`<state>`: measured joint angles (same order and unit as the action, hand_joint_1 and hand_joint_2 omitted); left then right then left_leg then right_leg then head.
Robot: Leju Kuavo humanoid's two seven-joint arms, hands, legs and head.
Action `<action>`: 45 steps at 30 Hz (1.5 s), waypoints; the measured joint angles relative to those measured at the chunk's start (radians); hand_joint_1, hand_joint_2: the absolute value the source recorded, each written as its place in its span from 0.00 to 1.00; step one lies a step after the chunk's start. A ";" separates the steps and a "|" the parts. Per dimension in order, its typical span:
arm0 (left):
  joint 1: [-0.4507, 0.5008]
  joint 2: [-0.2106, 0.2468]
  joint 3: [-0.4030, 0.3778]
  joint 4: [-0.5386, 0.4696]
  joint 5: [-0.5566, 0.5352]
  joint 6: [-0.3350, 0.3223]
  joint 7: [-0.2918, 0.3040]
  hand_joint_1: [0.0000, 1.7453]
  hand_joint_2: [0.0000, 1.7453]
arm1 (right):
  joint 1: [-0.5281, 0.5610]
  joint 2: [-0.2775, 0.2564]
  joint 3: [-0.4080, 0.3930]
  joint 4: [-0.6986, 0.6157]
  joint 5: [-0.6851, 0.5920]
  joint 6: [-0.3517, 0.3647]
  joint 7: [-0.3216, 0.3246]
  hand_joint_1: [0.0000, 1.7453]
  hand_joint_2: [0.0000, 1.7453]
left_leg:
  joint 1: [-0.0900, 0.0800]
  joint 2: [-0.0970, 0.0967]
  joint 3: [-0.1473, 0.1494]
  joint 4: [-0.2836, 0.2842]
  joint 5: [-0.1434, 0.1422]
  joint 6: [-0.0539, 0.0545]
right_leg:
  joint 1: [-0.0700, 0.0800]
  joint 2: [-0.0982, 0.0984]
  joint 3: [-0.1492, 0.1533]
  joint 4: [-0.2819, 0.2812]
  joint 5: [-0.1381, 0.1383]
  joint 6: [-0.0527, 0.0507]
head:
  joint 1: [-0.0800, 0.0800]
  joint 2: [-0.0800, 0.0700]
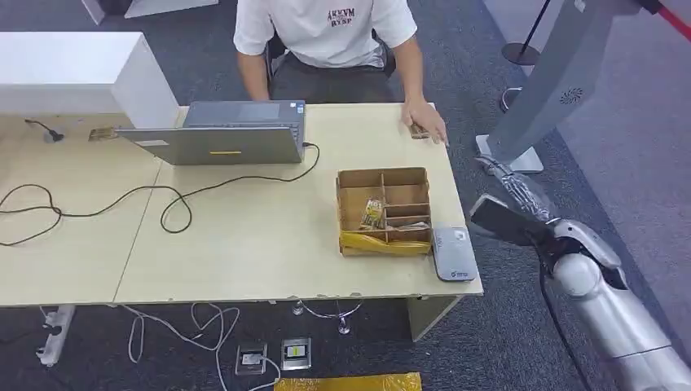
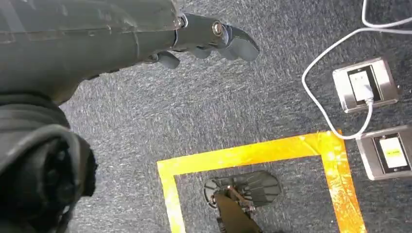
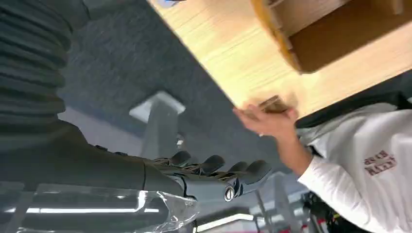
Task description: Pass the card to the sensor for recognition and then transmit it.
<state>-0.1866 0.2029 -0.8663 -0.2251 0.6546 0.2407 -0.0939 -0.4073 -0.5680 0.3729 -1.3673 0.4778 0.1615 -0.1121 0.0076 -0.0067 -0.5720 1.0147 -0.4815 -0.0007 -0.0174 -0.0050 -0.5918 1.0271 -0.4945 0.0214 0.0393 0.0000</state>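
A brown cardboard box [image 1: 383, 210] with compartments stands on the wooden table [image 1: 244, 244], and a small yellowish card [image 1: 373, 213] lies in one compartment. A flat grey sensor [image 1: 453, 253] rests right of the box at the table's front corner. My right hand [image 1: 512, 208] hovers off the table's right edge, fingers [image 3: 214, 167] spread with nothing in them. A person's hand [image 1: 425, 120] at the far right corner covers a brown card [image 3: 273, 104]. My left hand [image 2: 214, 36] hangs over the carpet, fingers loosely extended and holding nothing.
A grey laptop [image 1: 232, 134] sits at the back of the table with a black cable [image 1: 163, 199] looping across it. A white cabinet [image 1: 73, 73] stands at the back left. A grey stand [image 1: 562, 81] rises right of the table. Floor sockets [image 1: 273, 356] and yellow tape [image 2: 252, 153] lie below.
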 joint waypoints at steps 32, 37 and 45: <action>0.002 0.000 0.000 0.000 0.006 0.011 0.013 0.00 0.00 | -0.042 0.034 0.195 0.165 0.278 -0.100 -0.028 0.00 1.00 | 0.000 0.000 -0.001 0.000 0.000 0.000 | 0.000 0.000 0.000 0.000 0.000 0.000 | 0.000 0.000; 0.002 0.000 0.000 0.000 0.004 0.011 0.013 0.00 0.00 | -0.044 0.040 0.195 0.164 0.271 -0.102 -0.040 0.00 1.00 | 0.000 0.000 -0.001 0.000 0.000 0.000 | 0.000 -0.001 0.000 0.000 0.000 0.000 | 0.000 0.000; 0.001 0.000 0.000 0.000 -0.005 0.011 0.012 0.00 0.00 | -0.045 0.062 0.193 0.123 0.205 -0.092 -0.067 0.00 1.00 | 0.000 0.000 0.000 0.000 0.000 0.000 | 0.000 0.000 0.000 0.000 0.000 0.000 | 0.000 0.000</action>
<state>-0.1855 0.2029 -0.8663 -0.2247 0.6493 0.2522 -0.0816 -0.4519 -0.5058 0.5661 -1.2440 0.6832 0.0698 -0.1793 0.0077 -0.0068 -0.5724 1.0147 -0.4814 -0.0007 -0.0173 -0.0053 -0.5916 1.0274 -0.4947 0.0212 0.0393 0.0000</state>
